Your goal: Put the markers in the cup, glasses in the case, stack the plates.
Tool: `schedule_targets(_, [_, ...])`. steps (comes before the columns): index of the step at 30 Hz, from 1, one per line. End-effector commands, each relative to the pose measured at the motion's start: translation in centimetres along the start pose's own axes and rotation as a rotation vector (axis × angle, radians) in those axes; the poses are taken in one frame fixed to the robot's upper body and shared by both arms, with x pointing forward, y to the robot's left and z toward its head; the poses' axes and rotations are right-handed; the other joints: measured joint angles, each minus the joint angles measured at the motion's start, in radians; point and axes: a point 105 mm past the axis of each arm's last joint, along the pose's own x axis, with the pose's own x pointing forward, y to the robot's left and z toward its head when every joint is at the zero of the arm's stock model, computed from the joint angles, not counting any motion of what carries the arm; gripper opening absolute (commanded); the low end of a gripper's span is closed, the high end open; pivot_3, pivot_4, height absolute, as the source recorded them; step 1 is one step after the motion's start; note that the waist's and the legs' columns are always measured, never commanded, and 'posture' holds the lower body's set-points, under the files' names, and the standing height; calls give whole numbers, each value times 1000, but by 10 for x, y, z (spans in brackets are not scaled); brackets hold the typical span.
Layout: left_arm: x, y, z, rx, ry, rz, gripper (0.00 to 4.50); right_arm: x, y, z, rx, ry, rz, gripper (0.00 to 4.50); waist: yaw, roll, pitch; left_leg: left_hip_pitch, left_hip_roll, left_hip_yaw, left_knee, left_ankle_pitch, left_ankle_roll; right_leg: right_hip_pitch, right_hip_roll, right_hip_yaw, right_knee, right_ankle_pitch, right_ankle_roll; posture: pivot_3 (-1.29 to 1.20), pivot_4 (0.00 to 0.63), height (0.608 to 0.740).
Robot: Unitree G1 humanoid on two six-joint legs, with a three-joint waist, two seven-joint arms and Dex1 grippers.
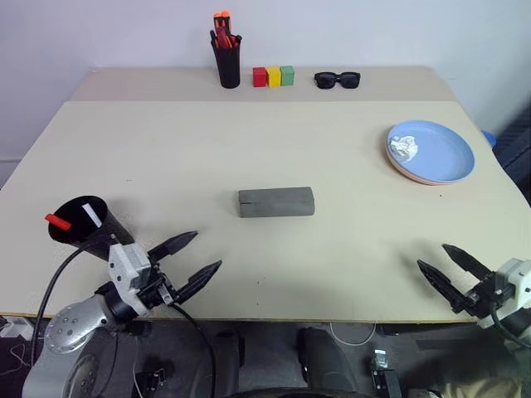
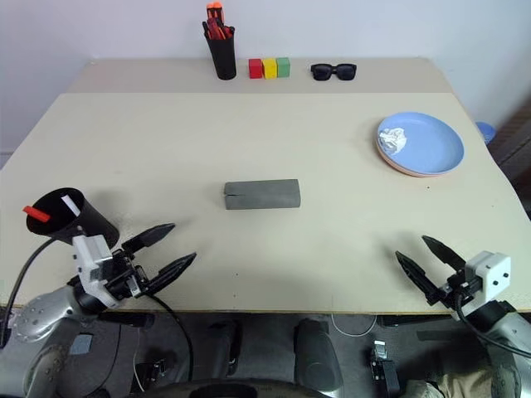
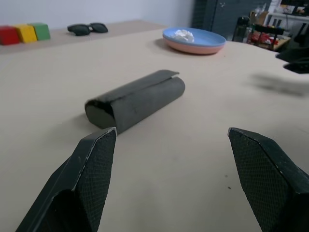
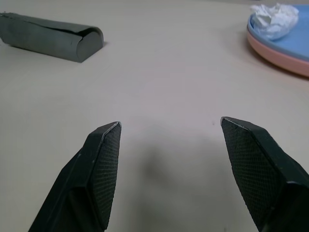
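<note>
**Over the near edge, both grippers spread and empty**

At the table's near left edge, the left gripper (image 1: 188, 259) was seen with its two black fingers spread apart and nothing gripped between them. Just beside it, at the left edge, stood the cup (image 1: 86, 225), upright, with the markers (image 1: 73, 219) lodged inside it, a red end and a white body showing at its mouth. Over the near right edge, the right gripper (image 1: 444, 269) was likewise held wide and empty, well apart from everything else. Between the two, at the middle of the table (image 1: 166, 149), the case (image 1: 276, 201) lay closed. Farther off, toward the right edge, the plates (image 1: 431, 152) were stacked, the blue upon the pink, with a crumpled white scrap (image 1: 404, 148) resting on top. Along the far edge were ranged a pen holder (image 1: 227, 60) with red-orange pens, three coloured blocks (image 1: 274, 76) and dark sunglasses (image 1: 337, 80).
</note>
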Motion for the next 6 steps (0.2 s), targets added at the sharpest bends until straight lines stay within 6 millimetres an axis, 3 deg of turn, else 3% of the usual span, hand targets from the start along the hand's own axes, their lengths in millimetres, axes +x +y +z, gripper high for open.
schedule_targets(1, [1, -4, -3, 13, 4, -8, 3818, 1, -3, 11, -46, -21, 13, 3350, 0, 0, 0, 0, 0, 0, 0, 0, 0, 0, 0, 0, 0, 0, 0, 0, 150, 740])
schedule_targets(6, [-1, -6, -11, 6, 8, 12, 3818, 4, -6, 8, -44, -25, 21, 3350, 0, 0, 0, 0, 0, 0, 0, 0, 1, 0, 0, 0, -1, 0, 0, 0, 150, 740])
